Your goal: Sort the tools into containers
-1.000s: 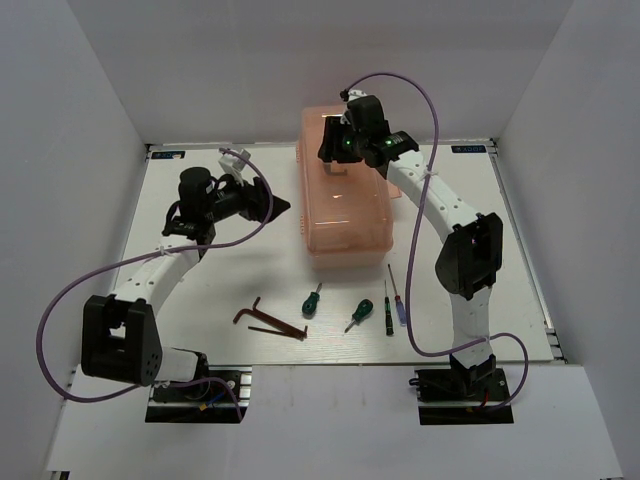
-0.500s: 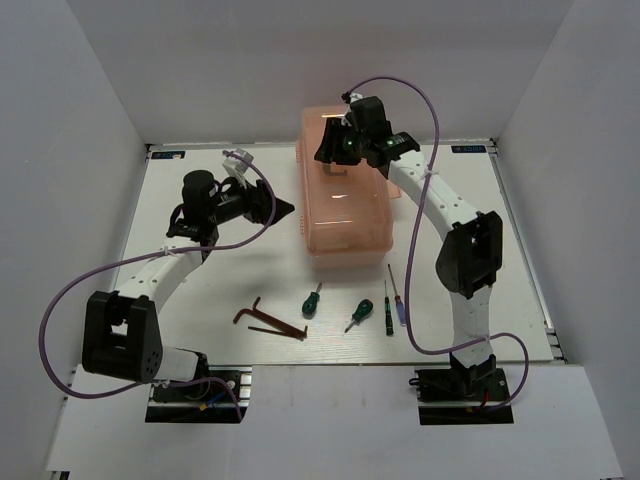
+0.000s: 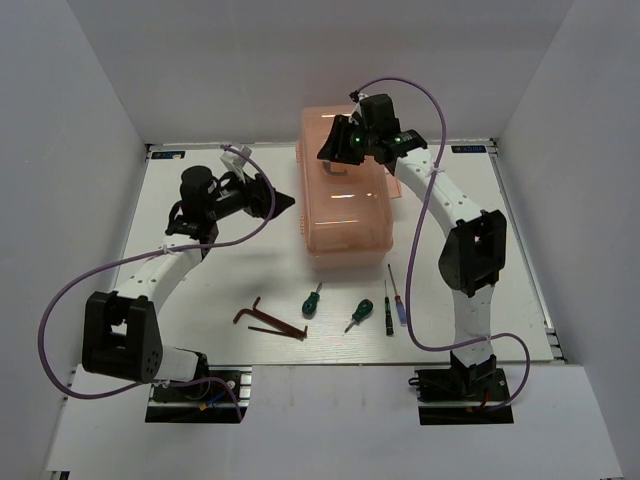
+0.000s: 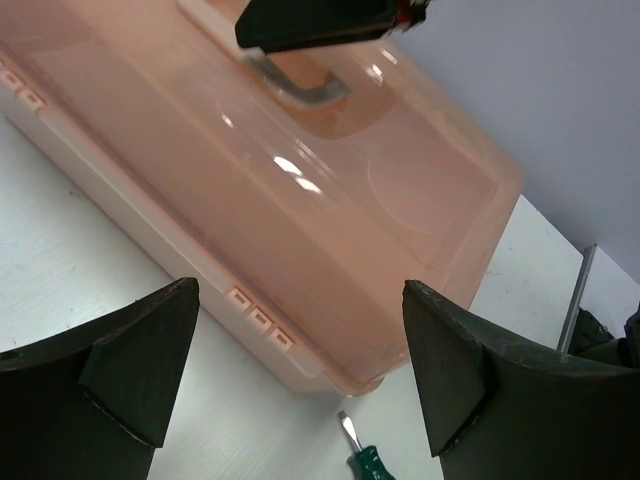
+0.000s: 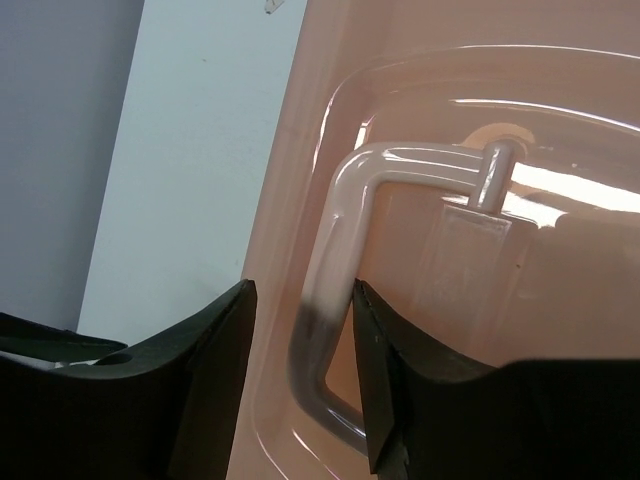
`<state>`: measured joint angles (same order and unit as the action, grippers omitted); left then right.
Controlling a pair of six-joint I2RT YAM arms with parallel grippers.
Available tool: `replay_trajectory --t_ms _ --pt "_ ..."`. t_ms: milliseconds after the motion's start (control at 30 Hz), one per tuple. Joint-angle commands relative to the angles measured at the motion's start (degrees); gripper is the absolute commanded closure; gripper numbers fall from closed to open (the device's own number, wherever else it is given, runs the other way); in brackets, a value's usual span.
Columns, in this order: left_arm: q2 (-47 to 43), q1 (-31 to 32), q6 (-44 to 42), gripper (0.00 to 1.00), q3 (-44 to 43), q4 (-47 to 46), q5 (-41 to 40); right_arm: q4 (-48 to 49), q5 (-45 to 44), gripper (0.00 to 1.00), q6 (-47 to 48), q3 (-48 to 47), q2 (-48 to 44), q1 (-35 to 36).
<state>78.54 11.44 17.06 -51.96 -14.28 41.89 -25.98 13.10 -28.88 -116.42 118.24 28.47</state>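
the salmon-pink toolbox [image 3: 345, 215] sits shut towards the far side of the tabletop [image 3: 200, 290], between my two arms. its lid handle [image 5: 325, 290] lies flat in a hollow in the lid.

my right pincer [image 3: 332, 152] hangs over the far end of that lid. in the right wrist view its fingers [image 5: 200, 370] stand apart on either side of one leg of the handle. one finger is right against that leg and a strip of lid shows between the leg and the other finger, so the pincer is spread around the handle and not pinching it.

my left pincer [image 3: 280, 204] hovers above the tabletop just beside the toolbox's left long side, pointing at it. it is spread wide, with nothing between its fingers [image 4: 130, 360].

none of the tools is in the toolbox. they lie in a loose row on the tabletop on the near side of it. the three hex keys [image 3: 266, 318] are at the left end, touching each other. next come one green-handled screwdriver [image 3: 312, 299] and the second green-handled screwdriver [image 3: 358, 315]. the dark-handled precision screwdriver [image 3: 388, 312] and the blue-handled precision screwdriver [image 3: 399, 304] lie close side by side at the right end.
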Motion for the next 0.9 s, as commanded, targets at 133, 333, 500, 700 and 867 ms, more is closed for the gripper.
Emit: replay_trajectory --t_ms 133,333,500,700,867 --pt "1.78 0.60 2.01 0.07 -5.86 -3.82 0.30 1.45 6.49 0.52 -2.84 -0.47 -2.92 -0.26" --pt "7.84 2.44 2.01 0.07 -13.84 -1.72 -1.89 1.63 7.11 0.52 -3.37 -0.47 -3.01 -0.69" --pt "13.29 4.38 1.49 0.10 -18.96 1.09 -3.83 1.89 7.72 0.52 -3.99 -0.12 -3.19 -1.13" --pt "17.34 7.10 0.96 0.14 -22.30 2.33 -6.46 2.25 8.25 0.53 -4.43 0.14 -3.54 -0.96" --pt "19.36 9.47 0.43 0.21 -25.28 4.26 -7.88 2.51 8.96 0.53 -5.04 0.23 -3.63 -1.31"
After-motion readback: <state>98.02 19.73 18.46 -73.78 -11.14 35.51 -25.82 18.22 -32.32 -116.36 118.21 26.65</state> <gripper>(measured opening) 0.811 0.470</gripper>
